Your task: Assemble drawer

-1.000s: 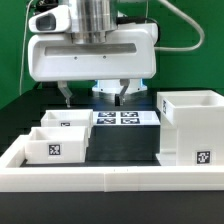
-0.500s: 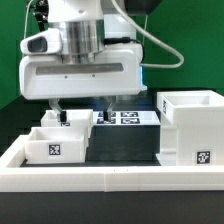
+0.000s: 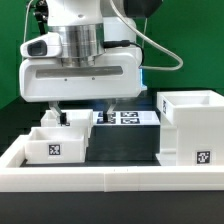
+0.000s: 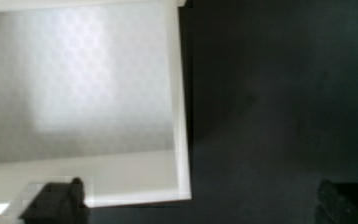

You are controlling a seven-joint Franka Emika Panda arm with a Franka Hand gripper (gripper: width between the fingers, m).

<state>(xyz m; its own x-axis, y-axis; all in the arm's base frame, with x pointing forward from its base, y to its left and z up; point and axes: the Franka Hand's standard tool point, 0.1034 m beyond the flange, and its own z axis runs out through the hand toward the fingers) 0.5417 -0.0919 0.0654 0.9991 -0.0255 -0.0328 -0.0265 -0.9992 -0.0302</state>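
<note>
- Claw (image 3: 84,106) hangs wide open and empty, low over the two small trays at the exterior view's left. In the wrist view its dark fingertips (image 4: 55,200) sit far apart.
- We see the drawer lying in parts on the black surface (image 3: 125,150). The rear tray (image 3: 62,120) sits close behind the front tray (image 3: 55,147), and the large case (image 3: 190,125) stands well apart at the exterior view's right. The marker board (image 3: 122,118) lies further back between them.
- We judge the step in hand to be reaching for a tray, most likely the front one. A white hollow (image 4: 78,90) fills one side of the wrist view, with bare surface beside it.
- To do this well, we would centre the open span across that tray's side wall, so one finger goes inside and one outside, then come down straight.
- We would close only once both fingers are well down the wall, keeping off the rear tray so that it is not nudged.
</note>
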